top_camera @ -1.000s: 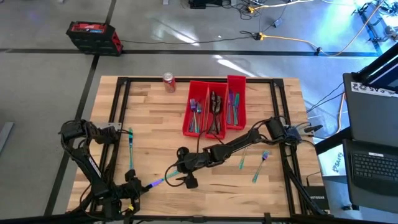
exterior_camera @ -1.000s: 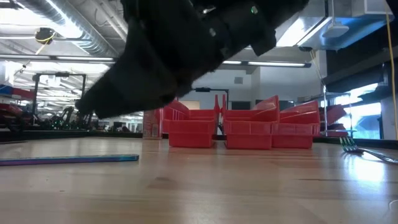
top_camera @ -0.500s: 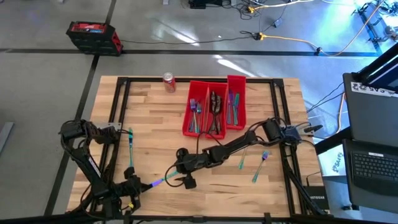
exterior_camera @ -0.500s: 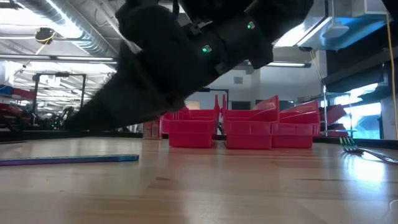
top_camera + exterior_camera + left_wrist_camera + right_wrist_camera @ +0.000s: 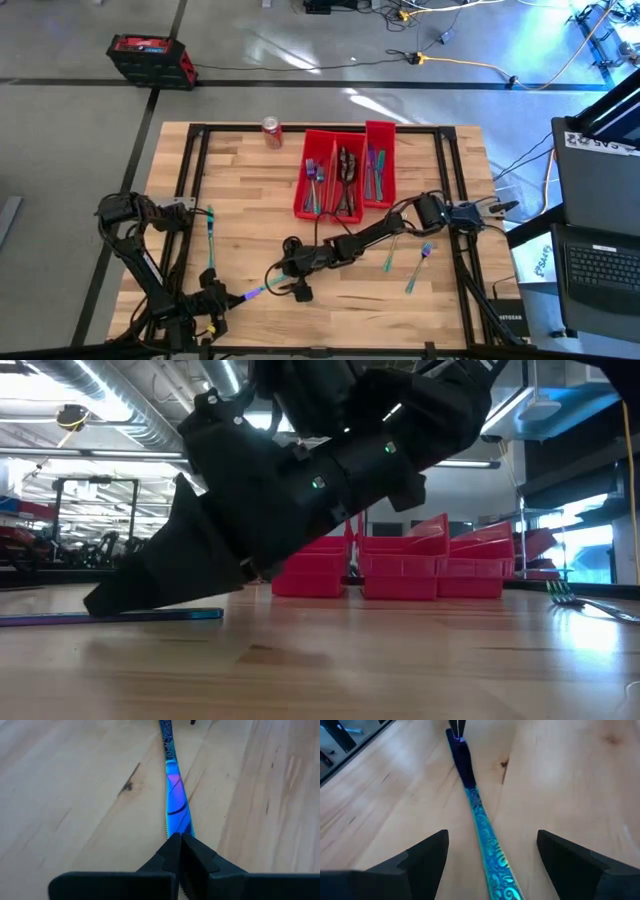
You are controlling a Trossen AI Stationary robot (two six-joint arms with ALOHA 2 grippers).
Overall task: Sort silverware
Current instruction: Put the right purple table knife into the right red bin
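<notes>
I have the knife (image 5: pixel 252 293) flat on the desk (image 5: pixel 250 200), well in front of the red bins (image 5: pixel 345 172). My left claw (image 5: pixel 178 851) is pinched on its blade tip to steady it, I judge, while my right claw (image 5: pixel 487 857) is spread wide, straddling the handle for a handover grab toward the bins.

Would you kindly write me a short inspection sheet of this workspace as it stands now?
Surface: wooden table, bare between items.
Job's things: knife near the front edge; sorted pieces in red bins; two forks at right; one piece at left.
Clutter: soda can.
Grippers: left tool shut at the knife's blade tip; right tool open, straddling its handle.
Cables: along the right arm, floor leads.
Surroundings: toolbox, laptop.
</notes>
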